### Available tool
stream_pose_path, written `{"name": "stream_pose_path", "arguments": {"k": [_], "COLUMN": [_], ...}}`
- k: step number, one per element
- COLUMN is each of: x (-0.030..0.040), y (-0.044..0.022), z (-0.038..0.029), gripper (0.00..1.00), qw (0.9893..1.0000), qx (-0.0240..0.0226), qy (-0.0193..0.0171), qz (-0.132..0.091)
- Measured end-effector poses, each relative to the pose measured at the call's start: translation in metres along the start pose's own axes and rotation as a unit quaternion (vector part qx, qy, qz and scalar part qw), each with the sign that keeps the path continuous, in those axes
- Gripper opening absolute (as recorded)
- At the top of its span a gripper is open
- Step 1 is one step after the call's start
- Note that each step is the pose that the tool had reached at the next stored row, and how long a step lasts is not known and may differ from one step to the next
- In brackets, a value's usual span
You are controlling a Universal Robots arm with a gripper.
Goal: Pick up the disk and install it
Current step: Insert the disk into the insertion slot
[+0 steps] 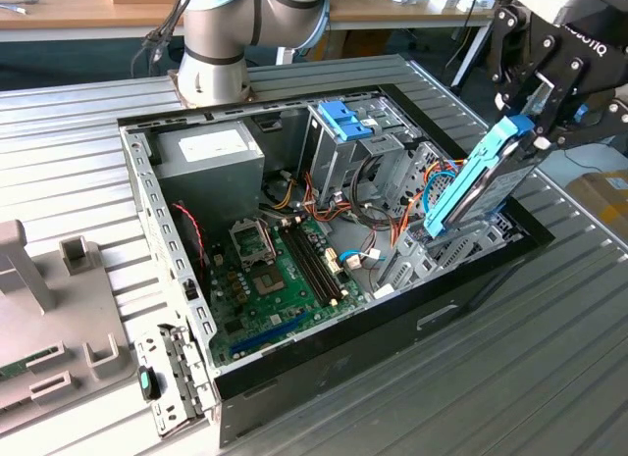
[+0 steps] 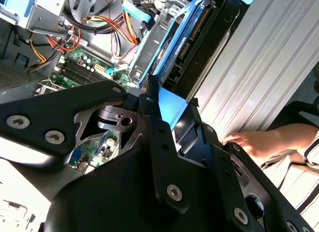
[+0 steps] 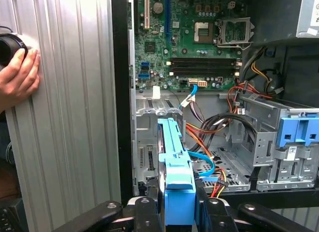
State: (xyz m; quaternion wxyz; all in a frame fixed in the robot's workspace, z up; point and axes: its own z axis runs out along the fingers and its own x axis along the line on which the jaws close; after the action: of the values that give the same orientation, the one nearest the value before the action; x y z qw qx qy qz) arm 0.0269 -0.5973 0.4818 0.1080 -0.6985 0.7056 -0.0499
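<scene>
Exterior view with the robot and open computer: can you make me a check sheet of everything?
Surface: ribbed grey metal table holding an open black computer case.
Job's things: disk, a silver-grey hard drive in a bright blue plastic carrier, tilted over the case.
Clutter: grey plastic fixtures at the exterior view's left.
Grippers: black gripper shut on the disk's upper end.
Cables: orange and red wires inside the case.
Surroundings: a person's hand beside the table.

I see gripper [image 3: 177, 208] clamped on disk [image 3: 174, 157], blue carrier edge-on, just inside case [image 3: 120, 92] wall beside ribbed table [image 3: 70, 122]. Motherboard [image 3: 199, 52] beyond. Person's hand [image 3: 19, 77] against table edge.
</scene>
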Motion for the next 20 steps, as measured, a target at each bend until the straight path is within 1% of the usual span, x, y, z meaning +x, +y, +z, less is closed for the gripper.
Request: {"name": "stream_pose_path", "arguments": {"k": [1, 5, 7, 10, 13, 14, 17, 20], "x": [-0.0026, -0.0029, -0.0051, -0.0092, -0.009, -0.0089, -0.0086, -0.0092], "y": [0.0002, 0.0021, 0.0027, 0.0027, 0.003, 0.0035, 0.0044, 0.0047], "z": [0.0014, 0.0094, 0.0117, 0.0122, 0.0134, 0.0157, 0.0197, 0.021], "gripper": [0.37, 0.37, 0.37, 0.37, 0.37, 0.37, 0.37, 0.37], "qw": [1.0, 1.0, 1.0, 1.0, 1.0, 1.0, 1.0, 1.0], "qx": [0.0, -0.0001, 0.0, 0.0, 0.0, 0.0, 0.0, 0.0], "qy": [0.0001, 0.0008, 0.0007, 0.0006, 0.0015, 0.0025, 0.0028, 0.0028], "qz": [0.0, 0.0, 0.0, 0.0, 0.0, -0.001, -0.001, -0.001]}}
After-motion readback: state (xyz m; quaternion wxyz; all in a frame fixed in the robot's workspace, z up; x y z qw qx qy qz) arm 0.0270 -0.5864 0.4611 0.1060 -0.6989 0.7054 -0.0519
